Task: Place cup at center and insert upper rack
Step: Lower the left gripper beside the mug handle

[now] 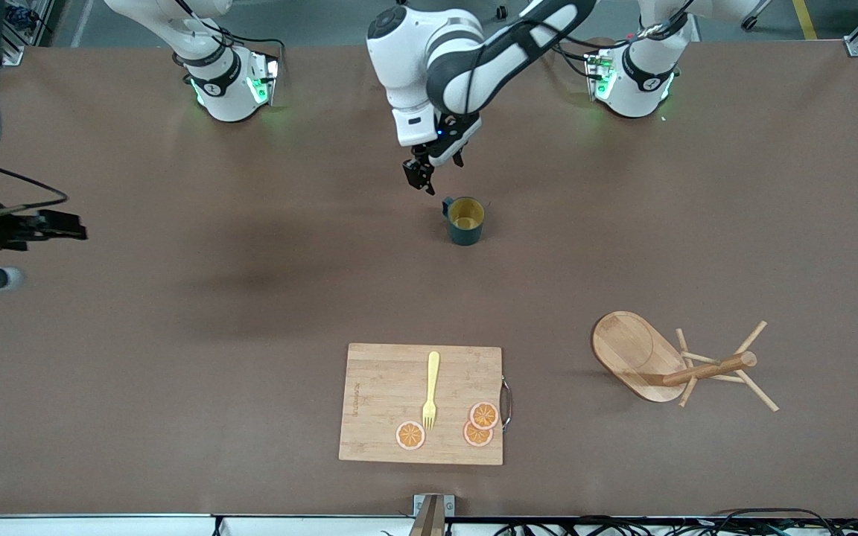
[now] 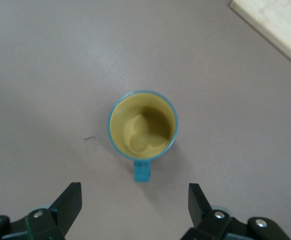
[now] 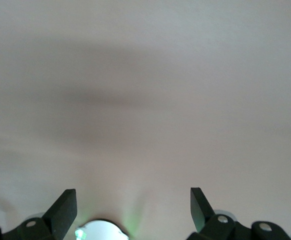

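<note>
The teal cup (image 1: 465, 220) stands upright near the middle of the table, its yellow inside showing. My left gripper (image 1: 436, 170) hangs open and empty above the table just beside the cup, on the side toward the robot bases. In the left wrist view the cup (image 2: 142, 125) lies ahead of the open gripper (image 2: 134, 205), its handle pointing toward the gap between the fingers. The wooden upper rack (image 1: 667, 361) stands upright toward the left arm's end, nearer the front camera. My right gripper (image 1: 71, 225) waits open over the right arm's end and shows in the right wrist view (image 3: 133, 207).
A wooden cutting board (image 1: 384, 402) lies near the front edge with a yellow fork (image 1: 430, 391) and three orange slices (image 1: 482, 415) on it. A corner of the board shows in the left wrist view (image 2: 280, 25). The right arm's base (image 3: 103, 230) shows below its gripper.
</note>
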You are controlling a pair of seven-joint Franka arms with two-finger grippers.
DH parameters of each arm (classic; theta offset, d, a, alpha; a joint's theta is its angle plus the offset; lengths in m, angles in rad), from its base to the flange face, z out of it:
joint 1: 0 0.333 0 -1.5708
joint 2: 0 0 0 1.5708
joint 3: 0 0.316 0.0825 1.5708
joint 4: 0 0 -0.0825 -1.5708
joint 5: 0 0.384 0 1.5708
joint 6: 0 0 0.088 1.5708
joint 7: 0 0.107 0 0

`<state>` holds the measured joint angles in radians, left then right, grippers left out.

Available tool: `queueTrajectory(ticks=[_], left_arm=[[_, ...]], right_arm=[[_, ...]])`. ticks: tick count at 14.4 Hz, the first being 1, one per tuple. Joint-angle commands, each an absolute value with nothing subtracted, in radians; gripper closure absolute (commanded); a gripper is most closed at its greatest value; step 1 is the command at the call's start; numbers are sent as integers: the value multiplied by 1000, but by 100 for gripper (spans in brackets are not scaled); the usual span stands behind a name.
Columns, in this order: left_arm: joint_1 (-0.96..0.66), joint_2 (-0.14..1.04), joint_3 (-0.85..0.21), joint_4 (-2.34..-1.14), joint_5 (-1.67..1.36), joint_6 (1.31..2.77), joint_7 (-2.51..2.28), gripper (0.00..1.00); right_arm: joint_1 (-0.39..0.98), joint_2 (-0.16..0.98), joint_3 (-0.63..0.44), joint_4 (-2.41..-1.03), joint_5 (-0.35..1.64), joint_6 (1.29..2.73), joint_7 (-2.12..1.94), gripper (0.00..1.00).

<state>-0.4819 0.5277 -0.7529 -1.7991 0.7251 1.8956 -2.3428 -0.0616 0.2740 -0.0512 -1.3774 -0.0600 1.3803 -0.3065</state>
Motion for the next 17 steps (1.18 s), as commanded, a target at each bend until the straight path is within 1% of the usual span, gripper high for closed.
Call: queueTrajectory(ticks=[1,3,4,6,7,8,10,14,17], left_arm=[[-589,604,-698,-1740,816,1826,-2451,7],[-710,641,-597,-1735,860,1806,-2531,8],[-786,662,-522,-1727,879,1795,-2557,9],[-937,715,-384,-1674,882,1772,-2586,10],[-996,747,-329,-1639,881,1770,-2605,10],[-1027,767,-299,-1628,881,1770,-2614,11],[-1045,788,-287,-1626,884,1769,-2618,13],[-1057,796,-287,-1628,937,1740,-2617,18],[-1072,813,-287,-1626,969,1732,-2614,22]], right_arm=[[-64,275,-25,-1326,-126,1348,-316,0],[-64,281,-25,-1283,-127,1342,-308,0],[-63,282,-25,-1281,-127,1342,-307,0],[-66,284,-25,-1279,-126,1347,-305,0],[-64,284,-25,-1278,-126,1350,-304,0],[-69,284,-25,-1276,-124,1348,-302,0],[-68,284,-25,-1276,-117,1344,-304,0],[-66,279,-21,-1278,-95,1341,-302,0],[-67,268,-28,-1278,-61,1301,-293,0]])
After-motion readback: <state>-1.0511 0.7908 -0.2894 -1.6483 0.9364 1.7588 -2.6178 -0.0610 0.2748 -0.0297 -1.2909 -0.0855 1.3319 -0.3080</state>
